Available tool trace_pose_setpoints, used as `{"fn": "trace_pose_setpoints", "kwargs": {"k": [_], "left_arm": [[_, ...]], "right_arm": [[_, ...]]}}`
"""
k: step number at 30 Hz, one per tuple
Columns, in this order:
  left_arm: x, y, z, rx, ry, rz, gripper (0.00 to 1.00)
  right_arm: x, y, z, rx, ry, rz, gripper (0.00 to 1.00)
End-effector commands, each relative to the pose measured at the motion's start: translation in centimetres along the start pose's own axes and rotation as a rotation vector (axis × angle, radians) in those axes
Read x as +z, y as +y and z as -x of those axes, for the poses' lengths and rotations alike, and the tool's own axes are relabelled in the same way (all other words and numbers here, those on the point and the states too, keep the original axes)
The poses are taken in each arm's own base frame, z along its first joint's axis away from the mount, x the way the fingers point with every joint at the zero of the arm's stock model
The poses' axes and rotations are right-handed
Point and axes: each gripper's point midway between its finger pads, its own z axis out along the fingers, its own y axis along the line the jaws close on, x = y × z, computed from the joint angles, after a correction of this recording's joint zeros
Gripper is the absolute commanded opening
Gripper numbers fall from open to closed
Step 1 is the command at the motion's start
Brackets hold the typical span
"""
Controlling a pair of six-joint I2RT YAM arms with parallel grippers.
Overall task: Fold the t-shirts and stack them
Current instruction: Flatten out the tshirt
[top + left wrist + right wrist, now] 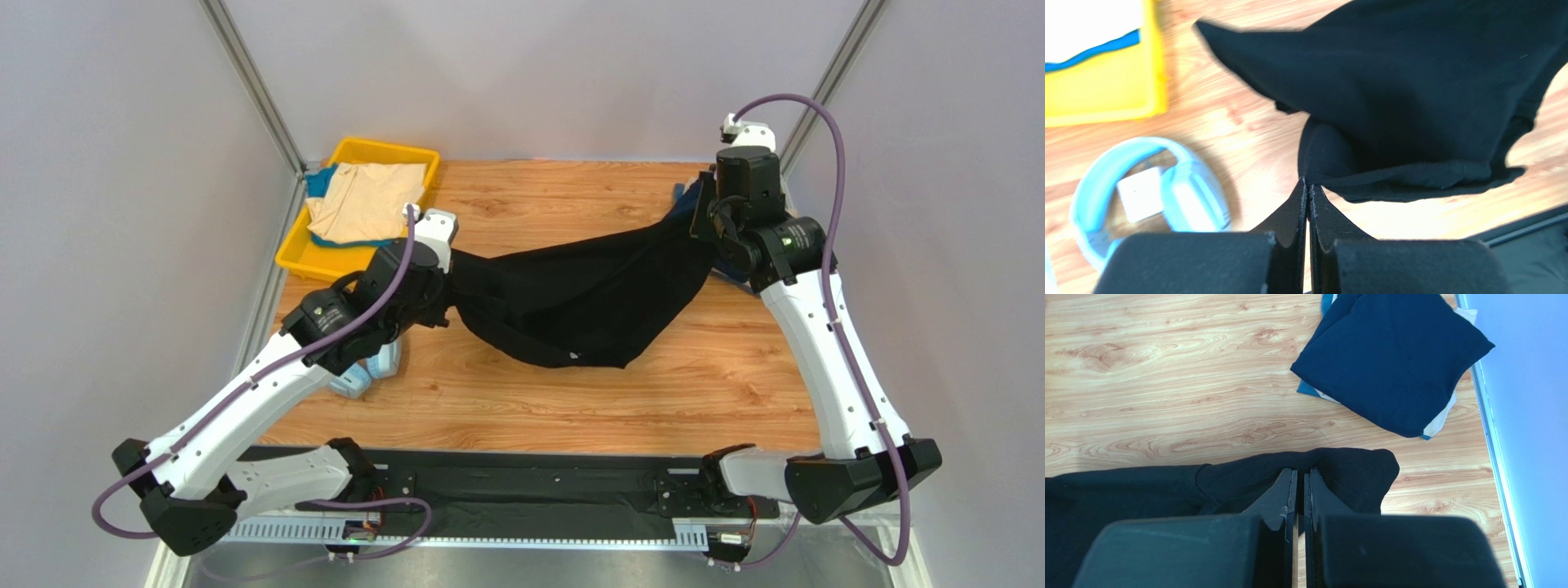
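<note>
A large black t-shirt [577,294] hangs stretched across the middle of the wooden table between my two grippers. My left gripper [444,279] is shut on its left edge; in the left wrist view the closed fingertips [1309,182] pinch the cloth [1413,79]. My right gripper [709,221] is shut on the shirt's right end, and the black fabric [1137,490] bunches around the tips [1300,473]. A folded navy t-shirt [1395,355] tops a small stack by the right wall. A beige t-shirt [362,199] lies in the yellow tray [301,251].
Light-blue headphones [1149,190] lie on the table below my left wrist, partly under the left arm [368,368]. The yellow tray [1106,86] sits at the table's far left corner. A black mat [515,490] runs along the near edge between the arm bases.
</note>
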Motion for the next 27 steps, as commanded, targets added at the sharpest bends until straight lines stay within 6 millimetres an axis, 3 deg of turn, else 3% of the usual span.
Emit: {"fn": "trace_pose_setpoints", "kwargs": {"k": [1,8,12,19,24,27], "left_arm": [[-2.2,3.1,0.9,-0.007,-0.059,0.108,0.00],[-5.2,5.7,1.4,-0.019,-0.121,0.182,0.00],[-6.5,6.0,1.0,-0.050,-0.125,0.167,0.00],[-5.3,3.3,-2.8,-0.097,0.050,0.053,0.00],[-4.2,-1.2,-4.8,-0.108,0.181,-0.160,0.00],[-3.0,-3.0,-7.3,-0.128,0.300,-0.221,0.00]], "right_arm": [[-2.2,-1.5,3.3,0.043,-0.117,-0.037,0.00],[-2.2,-2.5,3.0,0.054,-0.110,-0.084,0.00],[-2.1,-3.1,2.7,0.056,-0.102,-0.112,0.00],[-2.1,-3.5,2.3,0.059,-0.092,-0.127,0.00],[-2.0,-3.6,2.2,0.057,-0.088,-0.133,0.00],[-1.8,-3.7,2.1,0.055,-0.085,-0.139,0.00]]}}
